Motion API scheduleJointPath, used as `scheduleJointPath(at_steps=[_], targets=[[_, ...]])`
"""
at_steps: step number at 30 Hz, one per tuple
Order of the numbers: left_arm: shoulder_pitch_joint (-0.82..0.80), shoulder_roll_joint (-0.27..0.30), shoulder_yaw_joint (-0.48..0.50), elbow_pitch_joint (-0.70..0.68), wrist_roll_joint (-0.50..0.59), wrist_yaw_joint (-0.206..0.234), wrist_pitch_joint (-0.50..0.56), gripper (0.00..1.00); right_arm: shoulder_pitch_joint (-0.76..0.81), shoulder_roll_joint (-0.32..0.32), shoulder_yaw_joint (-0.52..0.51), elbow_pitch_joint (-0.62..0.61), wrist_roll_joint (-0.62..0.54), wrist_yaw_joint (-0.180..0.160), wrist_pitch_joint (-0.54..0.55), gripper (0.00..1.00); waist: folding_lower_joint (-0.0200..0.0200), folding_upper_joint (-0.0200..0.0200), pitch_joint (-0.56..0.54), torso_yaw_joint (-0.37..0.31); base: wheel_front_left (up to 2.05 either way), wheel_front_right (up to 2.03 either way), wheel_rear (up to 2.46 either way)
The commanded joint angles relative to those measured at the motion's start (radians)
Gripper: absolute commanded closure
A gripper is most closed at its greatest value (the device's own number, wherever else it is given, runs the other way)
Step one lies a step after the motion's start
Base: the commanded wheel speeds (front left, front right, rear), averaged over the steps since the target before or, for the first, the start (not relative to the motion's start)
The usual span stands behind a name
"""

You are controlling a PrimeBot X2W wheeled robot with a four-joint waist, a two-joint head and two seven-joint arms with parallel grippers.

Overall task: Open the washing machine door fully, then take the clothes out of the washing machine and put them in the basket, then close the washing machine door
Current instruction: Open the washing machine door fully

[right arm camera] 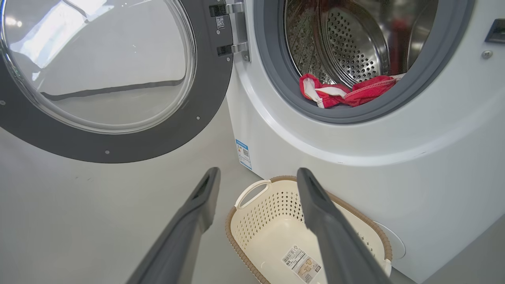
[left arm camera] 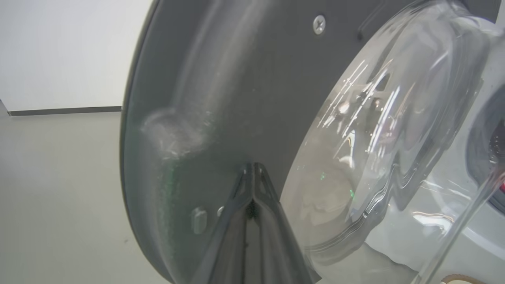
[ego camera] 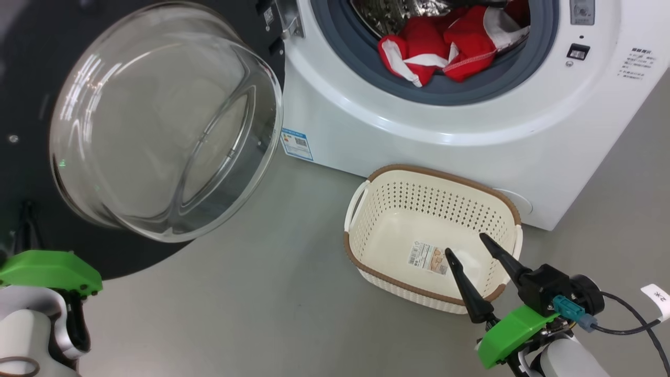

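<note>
Grey floor (ego camera: 235, 314) runs under everything we see, with a pale wall (left arm camera: 59, 51) at the far left. On the floor stands the washing machine (ego camera: 419, 141). Its door (ego camera: 21, 104) is swung wide to the left, the glass bowl (ego camera: 157, 120) bulging toward us. Red clothes (ego camera: 445, 44) with white trim lie in the mouth of the drum (right arm camera: 347, 43), spilling onto the grey gasket (ego camera: 450, 91). The basket (ego camera: 361, 256) sits on the floor just in front of the machine, right of the door, its paper label (ego camera: 429, 257) showing on the bottom. Our left tool (left arm camera: 252, 167) has its fingers pressed together, tips at the door's dark rim; we cannot tell whether they touch it. Our right tool (ego camera: 465, 244) hangs over the basket's near right corner, fingers spread apart with nothing between them.
</note>
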State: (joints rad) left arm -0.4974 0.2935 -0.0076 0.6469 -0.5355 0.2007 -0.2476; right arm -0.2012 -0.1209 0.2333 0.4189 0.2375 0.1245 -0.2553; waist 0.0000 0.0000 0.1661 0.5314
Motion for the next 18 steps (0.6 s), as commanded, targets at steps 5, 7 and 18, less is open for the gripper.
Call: scheduleJointPath(at_steps=[5,7,18], targets=[[-0.001,0.056,0.032,-0.104,-0.001,-0.022,-0.011,0.58,0.021,0.023,0.001,-0.04,0.02,0.006,-0.006,0.0,0.0,0.0,-0.038,-0.012,0.0,0.0,0.0],[0.021,0.056,0.032,-0.172,-0.001,-0.017,-0.009,0.16,0.023,0.028,-0.008,-0.053,0.021,0.006,-0.006,0.0,0.0,0.0,-0.05,-0.024,0.0,0.0,0.0],[0.13,0.064,-0.002,-0.595,-0.002,0.004,0.087,0.0,0.025,0.056,-0.066,-0.153,0.075,0.006,-0.006,0.0,0.0,0.0,-0.1,-0.149,0.0,0.0,0.0]])
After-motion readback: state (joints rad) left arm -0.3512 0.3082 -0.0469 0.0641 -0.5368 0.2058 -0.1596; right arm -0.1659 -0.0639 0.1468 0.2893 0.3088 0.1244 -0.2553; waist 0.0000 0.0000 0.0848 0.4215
